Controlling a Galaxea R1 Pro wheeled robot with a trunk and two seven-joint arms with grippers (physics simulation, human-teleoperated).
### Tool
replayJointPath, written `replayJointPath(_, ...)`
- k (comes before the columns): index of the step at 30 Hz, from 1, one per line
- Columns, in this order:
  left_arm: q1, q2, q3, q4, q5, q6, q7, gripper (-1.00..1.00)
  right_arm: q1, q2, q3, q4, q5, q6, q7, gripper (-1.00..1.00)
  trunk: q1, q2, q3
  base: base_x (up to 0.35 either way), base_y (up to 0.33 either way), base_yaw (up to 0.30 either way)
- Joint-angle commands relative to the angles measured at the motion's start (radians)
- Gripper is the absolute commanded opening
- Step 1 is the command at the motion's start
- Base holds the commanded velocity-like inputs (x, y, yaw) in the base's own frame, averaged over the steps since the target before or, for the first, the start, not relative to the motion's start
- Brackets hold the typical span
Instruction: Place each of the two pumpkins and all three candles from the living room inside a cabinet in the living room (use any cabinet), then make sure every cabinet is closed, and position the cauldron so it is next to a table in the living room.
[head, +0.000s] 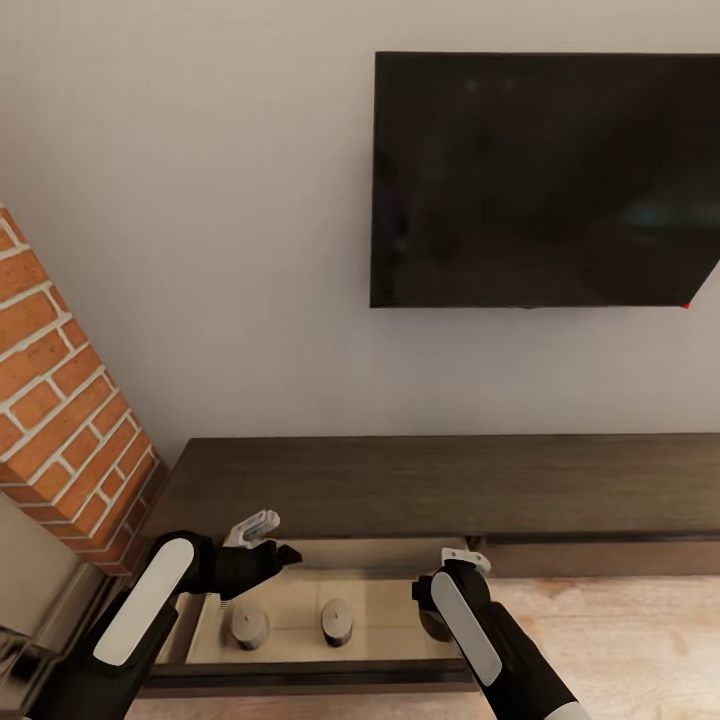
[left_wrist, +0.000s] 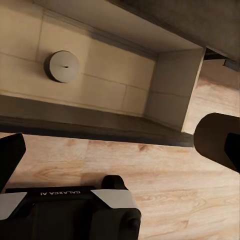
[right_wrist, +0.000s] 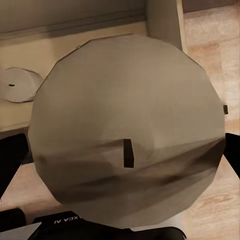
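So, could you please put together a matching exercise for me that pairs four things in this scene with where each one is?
Things:
A. held candle
B. leftmost candle
C. television
D. brick column

Places:
1. mounted on the wall above the cabinet
2. standing on the floor of the open drawer
3. between the jaws of the right gripper
4. beside the cabinet's left end

Pairs: A-3, B-2, C-1, D-4
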Motion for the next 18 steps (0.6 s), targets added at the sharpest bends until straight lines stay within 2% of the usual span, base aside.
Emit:
replayJointPath(1,-0.001,0.001,-0.002,-0.001,0.01,-0.001,0.011,1.0,-0.001,0.0,0.002,-0.001,-0.008,0.002,-0.01,-1.0,0.0,-0.001,-0.001,0.198,0.0,0.0)
replayJointPath(6,-0.001,-0.001,-0.002,-0.001,0.01,-0.001,0.011,1.0,-0.001,0.0,0.001,-0.001,-0.009,0.002,-0.01,-1.0,0.0,-0.001,-0.001,0.13,0.0,0.0)
replayJointPath(15,-0.001,-0.003,-0.001,-0.009,0.012,-0.001,0.01,1.0,-0.001,0.0,0.0,0.0,-0.009,0.002,-0.01,-1.0,0.0,-0.001,-0.001,0.012,0.0,0.0)
replayJointPath(18,-0.001,-0.005,-0.002,-0.015,0.013,-0.001,0.011,1.0,-0.001,-0.001,0.0,0.001,-0.009,0.001,-0.01,-1.0,0.012,-0.022,-0.01,0.0,0.0,0.0)
